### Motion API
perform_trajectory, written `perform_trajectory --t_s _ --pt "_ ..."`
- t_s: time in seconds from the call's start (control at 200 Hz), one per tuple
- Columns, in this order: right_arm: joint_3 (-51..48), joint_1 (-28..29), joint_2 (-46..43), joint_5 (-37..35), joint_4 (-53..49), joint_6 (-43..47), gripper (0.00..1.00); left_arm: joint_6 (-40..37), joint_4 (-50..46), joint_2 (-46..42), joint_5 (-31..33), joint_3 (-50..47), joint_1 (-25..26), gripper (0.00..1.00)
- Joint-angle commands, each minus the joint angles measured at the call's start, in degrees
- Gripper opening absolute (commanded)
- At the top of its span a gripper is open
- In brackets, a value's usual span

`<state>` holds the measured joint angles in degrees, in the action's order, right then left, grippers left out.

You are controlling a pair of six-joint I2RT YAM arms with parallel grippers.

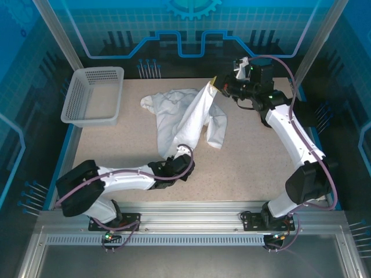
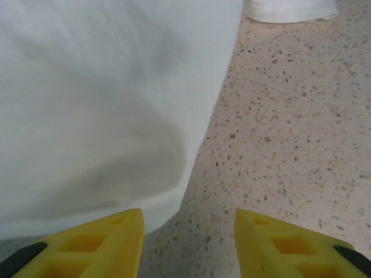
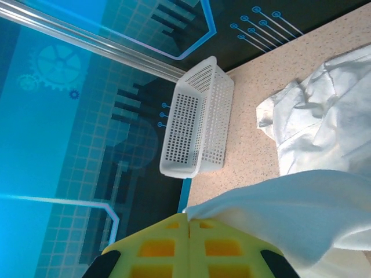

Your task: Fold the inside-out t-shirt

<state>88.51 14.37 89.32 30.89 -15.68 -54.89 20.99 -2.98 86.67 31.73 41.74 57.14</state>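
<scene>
The left fingers point(image 2: 110, 252), nearest the lens, stand wide apart and empty low over the tabletop point(image 2: 290, 145). The near hem of the inside-out t-shirt point(image 2: 87, 116) lies at the left-hand one. The right fingers point(image 3: 168, 249), at the far right, are pressed together on a lifted edge of the shirt, which rises as a taut ridge. The rest lies crumpled mid-tabletop, right of the basket point(image 1: 93, 95).

Judged progress: early. The garment is not yet spread flat and no fold is made, so flattening and every fold are left. Sleeves and collar are hard to tell apart in the bunched cloth, and whether the left finger touches the hem cannot be told.
</scene>
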Motion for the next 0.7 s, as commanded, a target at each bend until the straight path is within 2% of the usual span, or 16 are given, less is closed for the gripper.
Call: perform_trajectory --t_s 0.0,0.175,0.33,0.445,0.69 --pt "0.61 -1.3 0.83 0.57 2.86 -0.96 0.0 -1.78 2.99 3.95 0.82 2.8 -1.73 0.47" --pt "0.74 -2.54 1.73 0.96 2.85 -0.71 0.0 -2.65 2.31 10.66 2.75 5.34 -2.9 0.51" --pt "0.71 -3.6 2.0 1.08 2.41 0.04 0.0 -2.19 2.8 14.78 2.48 5.98 -4.79 0.47" --pt "0.4 -4.1 2.0 1.0 2.04 0.92 0.0 -3.07 2.98 17.01 3.16 6.85 -5.68 0.37" --pt "-1.99 -5.77 -0.71 -0.75 -2.12 7.25 0.0 -4.88 4.44 13.86 2.44 5.27 -7.49 0.03"
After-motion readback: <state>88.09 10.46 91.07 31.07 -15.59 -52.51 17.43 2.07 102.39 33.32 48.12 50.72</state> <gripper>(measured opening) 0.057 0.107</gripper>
